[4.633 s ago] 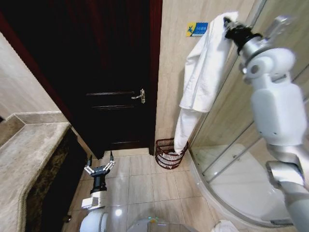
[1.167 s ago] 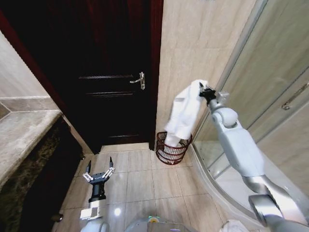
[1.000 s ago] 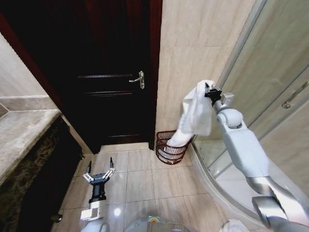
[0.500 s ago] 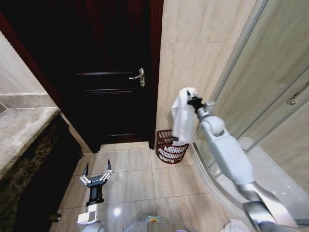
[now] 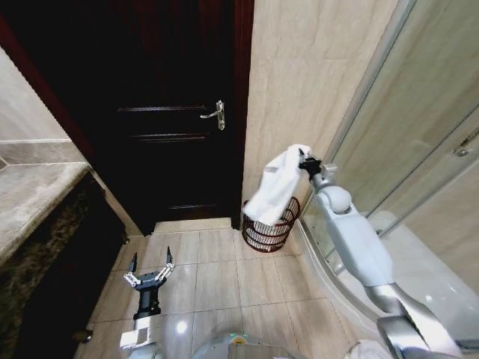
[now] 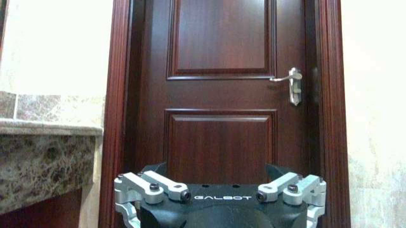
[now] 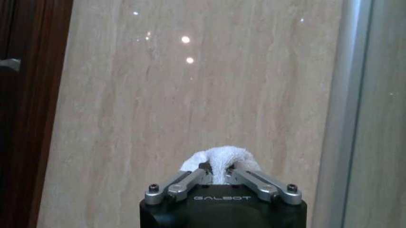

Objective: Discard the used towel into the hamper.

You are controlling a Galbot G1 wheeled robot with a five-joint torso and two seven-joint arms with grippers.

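The right gripper (image 5: 302,161) holds the towel (image 5: 274,191) pinched in clenched fingers above the hamper (image 5: 268,227), so its tail hangs into the opening. The left gripper (image 5: 149,271) idles low, fingers spread, well apart from the hamper

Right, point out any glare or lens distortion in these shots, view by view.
Right wrist view: lamp glints on the tile wall above the towel. Head view: wide-angle bending tilts the door and shower glass; a light spot on the floor. Left wrist view: no glare.

Fluffy cloth towel (image 5: 275,191), wire-weave hamper (image 5: 268,233), glossy wooden door (image 5: 176,112)
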